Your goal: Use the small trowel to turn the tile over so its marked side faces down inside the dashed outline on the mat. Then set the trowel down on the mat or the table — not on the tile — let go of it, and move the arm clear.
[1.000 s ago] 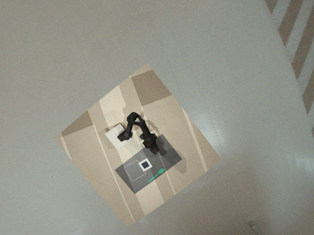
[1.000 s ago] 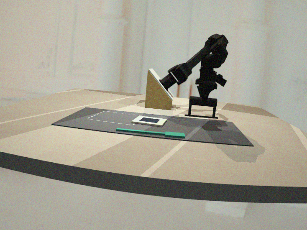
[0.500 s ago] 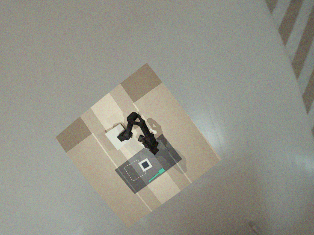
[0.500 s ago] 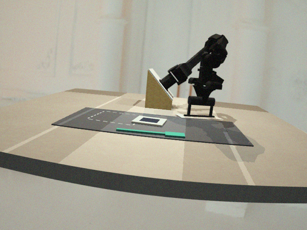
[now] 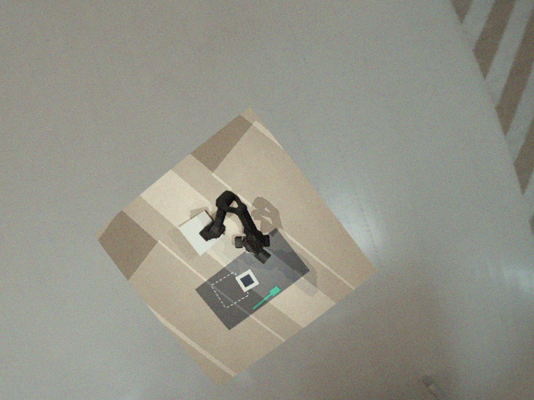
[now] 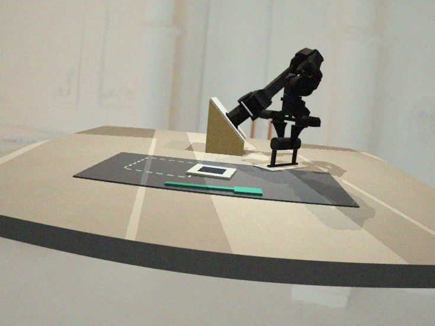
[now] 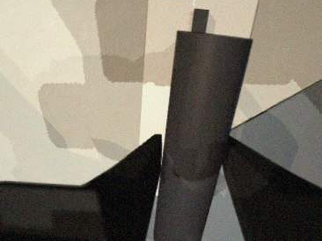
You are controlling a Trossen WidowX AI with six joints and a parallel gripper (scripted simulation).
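Note:
My gripper [image 6: 287, 140] [image 7: 191, 142] is shut on the black cylindrical handle [image 6: 285, 144] [image 7: 207, 97] of the trowel. Two thin legs run from the handle down to a dark bar [image 6: 282, 165], low at the mat's back edge. A pale flat shape lies around the bar; I cannot tell whether it is the blade. The white tile [image 5: 246, 280] [image 6: 211, 171] lies flat on the grey mat [image 5: 289, 268] [image 6: 105, 169], its dark square facing up. It sits mostly outside the dashed outline [image 5: 212, 286] [image 6: 125, 167], at its right side.
A green flat-headed tool [image 5: 274, 290] [image 6: 248, 191] lies along the mat's front edge, beside the tile. The arm's sloped base [image 5: 194, 236] [image 6: 223, 131] stands behind the mat. Shadows cross the mat and table.

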